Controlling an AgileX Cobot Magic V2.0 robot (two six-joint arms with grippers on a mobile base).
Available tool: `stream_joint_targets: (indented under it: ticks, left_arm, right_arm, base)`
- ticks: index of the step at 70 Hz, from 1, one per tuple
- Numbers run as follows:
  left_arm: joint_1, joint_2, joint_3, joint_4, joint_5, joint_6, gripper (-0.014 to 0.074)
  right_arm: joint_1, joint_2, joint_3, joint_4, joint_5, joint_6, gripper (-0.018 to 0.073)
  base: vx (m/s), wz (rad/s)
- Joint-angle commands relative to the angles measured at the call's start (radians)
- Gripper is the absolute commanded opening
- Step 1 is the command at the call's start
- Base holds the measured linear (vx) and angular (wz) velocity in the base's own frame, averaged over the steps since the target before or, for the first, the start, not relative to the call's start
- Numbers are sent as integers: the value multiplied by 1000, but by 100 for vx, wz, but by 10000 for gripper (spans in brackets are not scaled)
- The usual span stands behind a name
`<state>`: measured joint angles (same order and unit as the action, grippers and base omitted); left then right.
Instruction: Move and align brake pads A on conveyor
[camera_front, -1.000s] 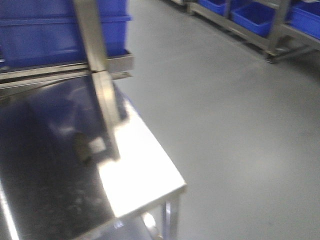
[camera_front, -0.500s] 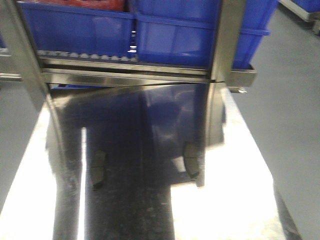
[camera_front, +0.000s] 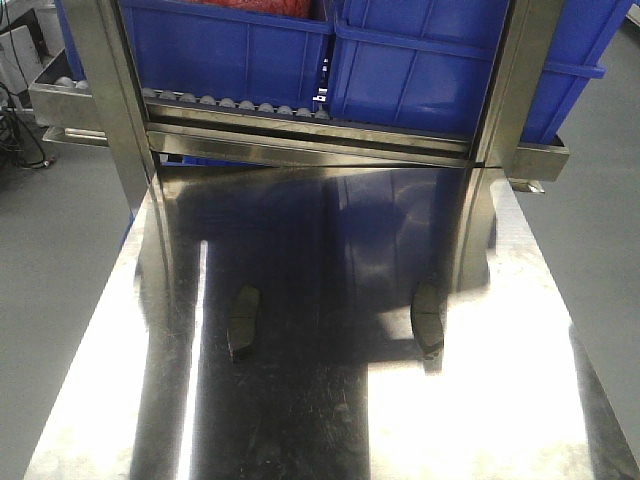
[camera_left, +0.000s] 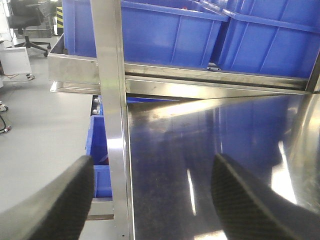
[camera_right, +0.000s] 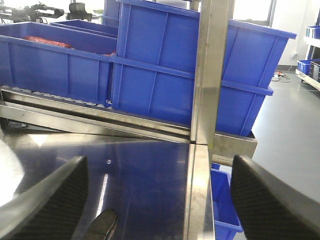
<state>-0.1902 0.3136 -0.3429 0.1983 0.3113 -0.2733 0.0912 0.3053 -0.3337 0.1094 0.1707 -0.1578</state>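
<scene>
Two dark grey brake pads lie flat on a shiny steel table (camera_front: 500, 420), one on the left (camera_front: 243, 322) and one on the right (camera_front: 427, 318), both lengthwise away from me. In the right wrist view one brake pad (camera_right: 102, 225) shows at the bottom edge, near the left fingertip (camera_right: 45, 200). My right gripper (camera_right: 157, 200) is open and holds nothing. My left gripper (camera_left: 150, 200) is open too, over the table's left edge, with no pad between its fingers. The conveyor is in view at the table's far end. Neither gripper appears in the front view.
Blue bins (camera_front: 430, 75) sit on a sloped roller rack (camera_front: 300, 135) at the table's far end. Steel uprights (camera_front: 105, 90) stand at both far corners. Another blue bin (camera_left: 97, 155) sits low beside the table's left edge. Grey floor (camera_front: 50, 250) surrounds the table.
The front view has swung left, from the table's right corner and open floor to facing the table squarely. Both pads now show, and they have drifted right in the frame.
</scene>
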Motion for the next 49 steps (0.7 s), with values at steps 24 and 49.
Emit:
stream_joint_targets:
  ticks: [24,49]
  left_arm:
    - [-2,9,-22,2,-68,0,470]
    - [-2,9,-22,2,-68,0,470]
  right_arm:
    - [-7,9,-29,-1,-71,-10,559]
    - [-7,9,-29,-1,-71,-10,559]
  base:
    - [0,0]
    - [0,0]
